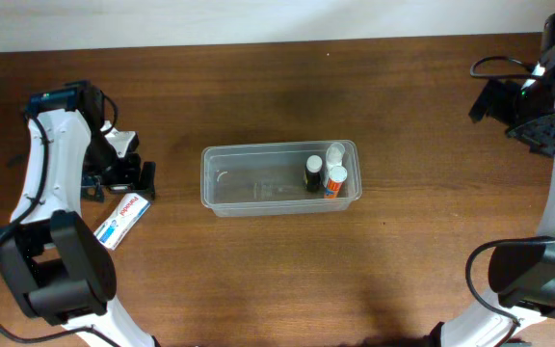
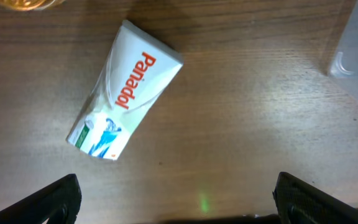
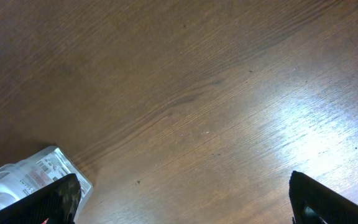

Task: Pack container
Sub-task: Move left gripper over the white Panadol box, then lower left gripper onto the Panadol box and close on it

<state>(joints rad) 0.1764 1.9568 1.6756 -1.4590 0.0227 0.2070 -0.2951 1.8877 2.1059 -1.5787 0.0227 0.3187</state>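
The container [image 1: 249, 183] is a clear plastic tub in the middle of the table. At its right end stand a black bottle [image 1: 313, 173], an orange-and-white bottle [image 1: 334, 181] and a white-capped one [image 1: 335, 152]. A white Panadol box [image 1: 123, 219] lies flat on the wood to the tub's left. My left gripper [image 1: 128, 178] hovers just beside that box, open and empty. In the left wrist view the box [image 2: 126, 90] lies ahead of the wide-apart left gripper [image 2: 179, 202]. My right gripper [image 1: 533, 125] hangs open at the far right, over bare wood.
A corner of the container [image 2: 356, 50] shows at the right edge of the left wrist view. Another corner of the container [image 3: 23, 180] sits at the lower left of the right wrist view, beside the right gripper [image 3: 185, 199]. Both arm bases stand at the front corners.
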